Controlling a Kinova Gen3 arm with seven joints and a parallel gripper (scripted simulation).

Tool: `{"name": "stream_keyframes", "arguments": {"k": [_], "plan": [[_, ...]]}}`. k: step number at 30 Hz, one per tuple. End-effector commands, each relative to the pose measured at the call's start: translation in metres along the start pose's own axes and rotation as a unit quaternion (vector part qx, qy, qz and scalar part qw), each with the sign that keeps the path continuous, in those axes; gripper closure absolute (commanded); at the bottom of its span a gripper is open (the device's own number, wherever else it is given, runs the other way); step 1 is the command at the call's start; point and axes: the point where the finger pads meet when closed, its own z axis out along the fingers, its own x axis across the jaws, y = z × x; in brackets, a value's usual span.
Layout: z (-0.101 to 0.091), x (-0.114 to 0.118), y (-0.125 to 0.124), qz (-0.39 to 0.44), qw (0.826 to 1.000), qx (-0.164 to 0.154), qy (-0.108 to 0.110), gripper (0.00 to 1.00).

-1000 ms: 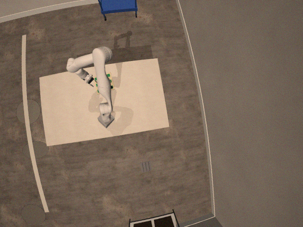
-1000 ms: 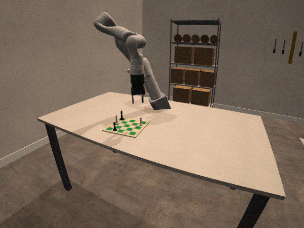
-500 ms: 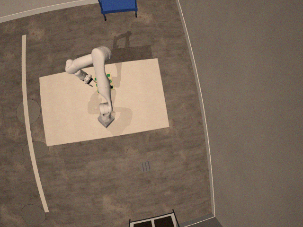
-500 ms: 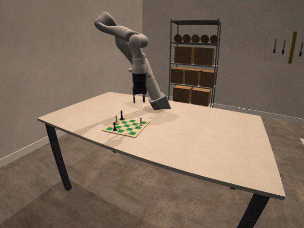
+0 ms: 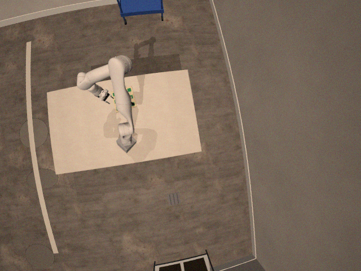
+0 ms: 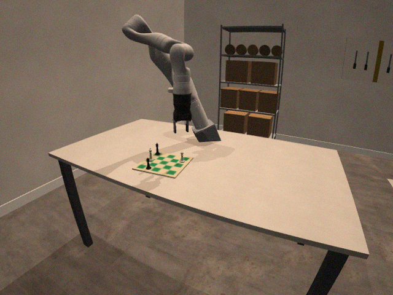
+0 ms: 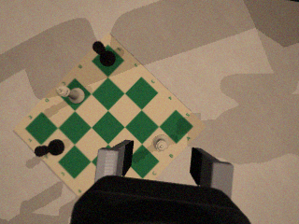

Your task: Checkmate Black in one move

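- Nothing looks moved yet: all four pieces stand upright on the small green-and-cream board (image 6: 171,173) on the counter (image 6: 253,177)
- A white piece (image 7: 161,143) stands near one edge, a second white piece (image 7: 75,94) near the far side; one black piece (image 7: 106,58) fills a corner, another black piece (image 7: 55,147) stands one square from the adjacent corner
- Choosing, lifting and placing the mating piece all remain
- The claw (image 7: 161,164) hangs well above the board, fully released, grasping and touching nothing
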Motion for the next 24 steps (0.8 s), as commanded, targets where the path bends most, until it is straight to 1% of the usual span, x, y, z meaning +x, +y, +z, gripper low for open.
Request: {"name": "stream_keyframes", "arguments": {"k": [1,24], "plan": [[-0.0012,0.0015,0.0011,-0.005,1.000,-0.003,-0.001,0.00],[-0.0011,0.0021,0.0018,-0.008,1.000,-0.004,-0.002,0.00]]}}
